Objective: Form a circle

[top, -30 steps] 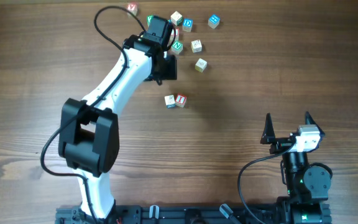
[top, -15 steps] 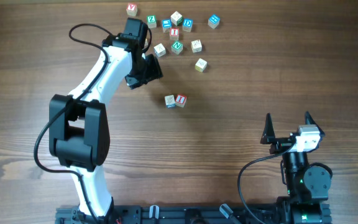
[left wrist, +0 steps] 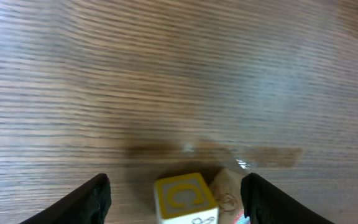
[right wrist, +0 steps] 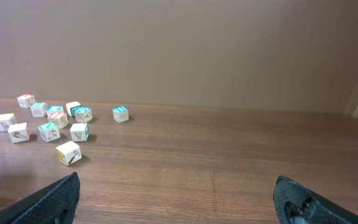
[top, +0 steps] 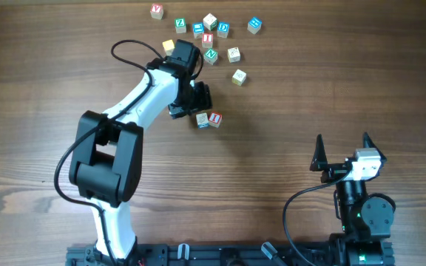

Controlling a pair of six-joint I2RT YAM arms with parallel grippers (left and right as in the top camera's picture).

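The circle (top: 208, 118) is only two touching cubes near the middle of the bench (top: 346, 74): a cream-topped cube (top: 202, 119) and a red-faced cube (top: 214, 117) with a white "I". The left arm (top: 150, 89) reaches over them from the left side. Its jaws stand apart on either side of the cream-topped cube, whose side shows a yellow "C", without gripping it. Loose letter cubes (top: 211, 37) lie scattered near the far edge. The right jaws, near the front right corner, gape wide and hold nothing.

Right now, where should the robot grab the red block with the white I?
Probably its far and near sides, coming straight down. The red block sits flat, and a pale block touches its left side, so no finger fits there.
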